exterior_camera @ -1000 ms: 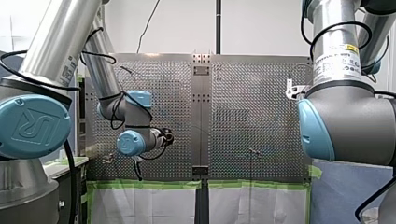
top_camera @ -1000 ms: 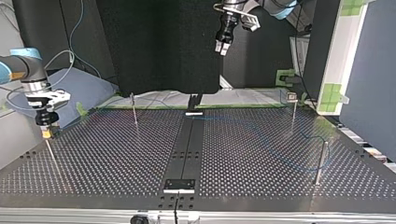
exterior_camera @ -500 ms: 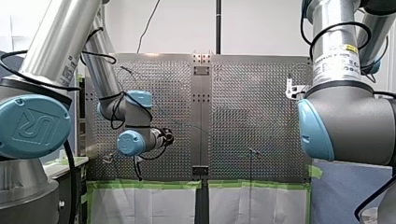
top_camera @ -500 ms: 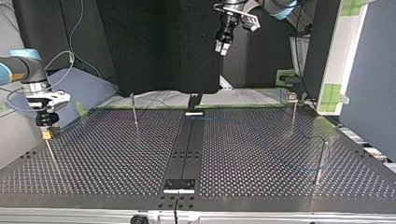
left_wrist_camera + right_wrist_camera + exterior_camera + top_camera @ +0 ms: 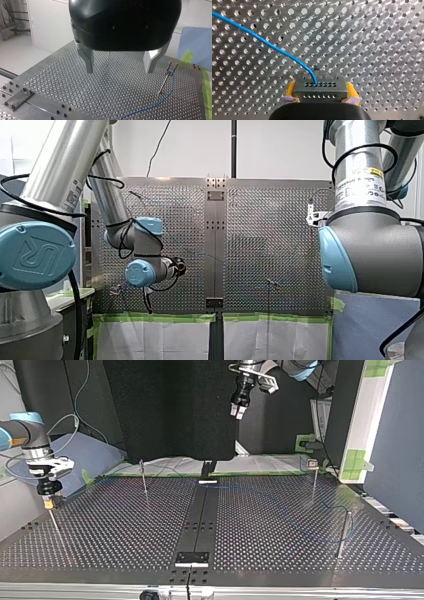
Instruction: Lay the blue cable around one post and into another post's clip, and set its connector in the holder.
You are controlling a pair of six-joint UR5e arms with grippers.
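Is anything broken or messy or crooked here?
Nothing looks broken or spilled. The blue cable runs unkinked from the connector, which sits straight between my right gripper's yellow pads. My left gripper hangs open, holding nothing.

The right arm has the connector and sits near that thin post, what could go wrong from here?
The grey perforated connector block is pinched only at its ends by the yellow-padded jaws of my right gripper; a pull from the thin blue cable might twist it loose. In the top view that gripper hangs close to the top of a thin metal post, so a descent could knock it.
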